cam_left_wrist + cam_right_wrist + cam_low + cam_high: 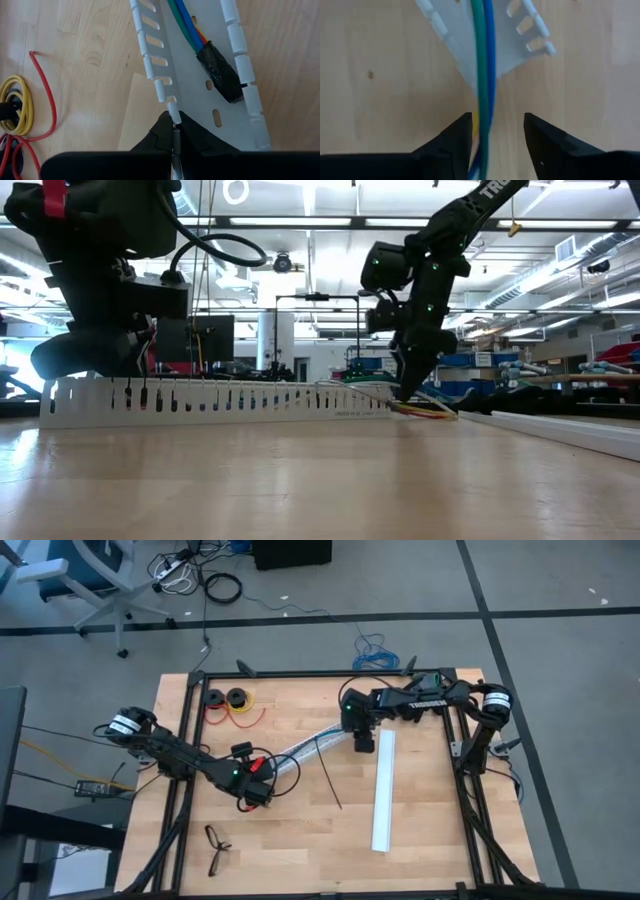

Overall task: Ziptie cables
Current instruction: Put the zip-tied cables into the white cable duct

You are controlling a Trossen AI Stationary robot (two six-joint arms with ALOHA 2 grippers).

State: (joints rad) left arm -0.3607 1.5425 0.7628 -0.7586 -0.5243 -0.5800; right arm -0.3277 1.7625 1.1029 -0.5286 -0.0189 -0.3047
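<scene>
With right fingers (492, 137) parted astride cables (484, 60), lengthwise in rail (200, 100); left (172, 137) pinched on rail wall.

Bright, even light falls from long ceiling strips (420, 222) overhead, glaring white across the room. The wooden table (300, 830) is evenly lit, with only soft, short shadows under the arms. At table height both arms stand dark against the brightness. The close view of the cables (484, 60) is soft and blurred.
</scene>
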